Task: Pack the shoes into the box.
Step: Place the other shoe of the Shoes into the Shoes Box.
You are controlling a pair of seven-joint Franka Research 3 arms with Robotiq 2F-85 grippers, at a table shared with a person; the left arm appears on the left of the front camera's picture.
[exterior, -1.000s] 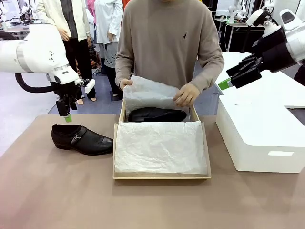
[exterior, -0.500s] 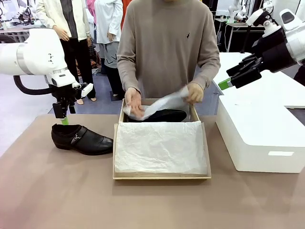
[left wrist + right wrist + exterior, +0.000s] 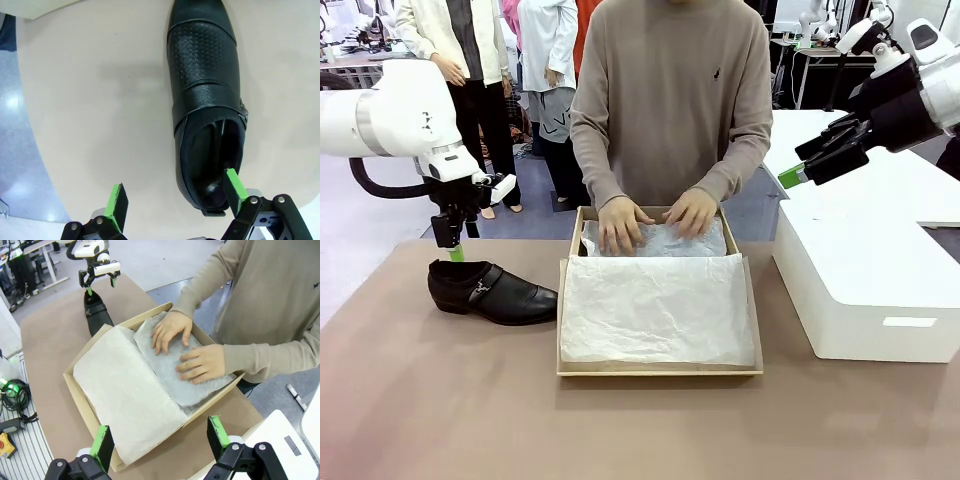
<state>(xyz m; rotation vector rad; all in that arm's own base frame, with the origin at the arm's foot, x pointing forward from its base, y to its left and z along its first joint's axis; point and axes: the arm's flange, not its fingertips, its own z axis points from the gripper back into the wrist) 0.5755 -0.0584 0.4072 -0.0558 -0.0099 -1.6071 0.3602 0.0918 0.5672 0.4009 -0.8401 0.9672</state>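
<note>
**Entry: first shoe papered over, second still out on the table**

Change noted: a second ago the person held a tissue sheet [image 3: 660,240] lifted, and one black shoe lay exposed along the far side of the box [image 3: 752,310]. That sheet is now folded down. The person's left hand [image 3: 690,212] and right hand [image 3: 623,222] press it flat, so the shoe is hidden. I take it to be underneath.

The near part of the box is covered by a flat white tissue lining [image 3: 655,310].

The second shoe [image 3: 492,290] stands on the table [image 3: 620,430], just left of the box with its toe pointing toward it.

My left gripper [image 3: 455,252] has edged slightly outward and hangs over the heel end, jaws wide and empty. In the wrist view one pad is over the shoe's opening and the other over bare table.

My right gripper [image 3: 792,172] has not moved. It is raised above the white box [image 3: 870,290], jaws wide and holding nothing.

Judgement: the task is half done. The next step is for my left gripper to pick up the second shoe. The person's hands in the box are the hazard to watch.
</note>
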